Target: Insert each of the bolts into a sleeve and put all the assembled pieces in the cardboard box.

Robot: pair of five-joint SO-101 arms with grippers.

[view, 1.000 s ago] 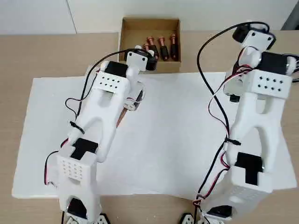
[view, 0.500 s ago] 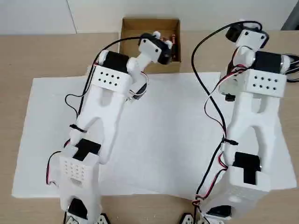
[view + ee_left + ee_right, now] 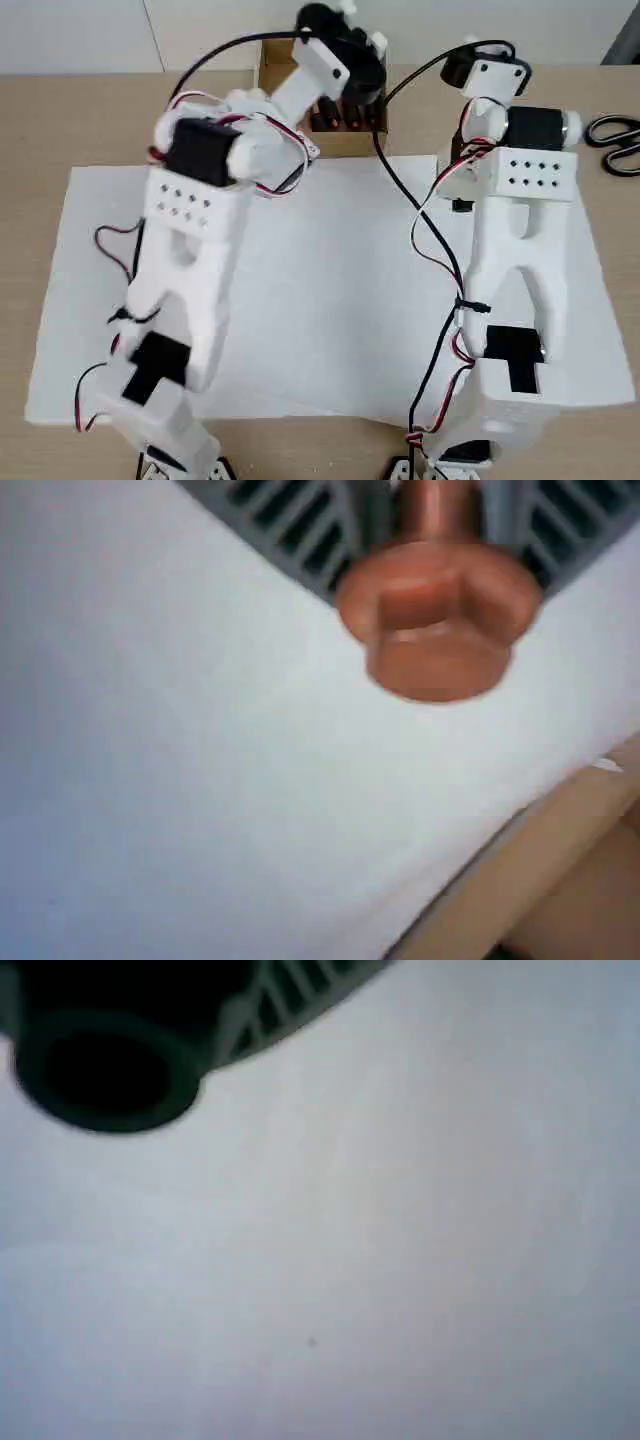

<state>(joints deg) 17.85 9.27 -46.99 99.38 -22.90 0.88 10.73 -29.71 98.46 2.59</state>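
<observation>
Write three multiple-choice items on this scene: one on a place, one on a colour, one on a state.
1. Where is the cardboard box? A) at the table's far edge, beyond the white sheet B) on the sheet's middle C) on the sheet's near edge
2. What colour is the bolt's head? A) green B) black C) copper
3. How is the left gripper? A) open, empty B) shut on the bolt C) open around the box's wall

1 A: the high view shows it past the sheet. 2 C: the left wrist view shows copper. 3 B: its fingers clamp the bolt's shank.
</observation>
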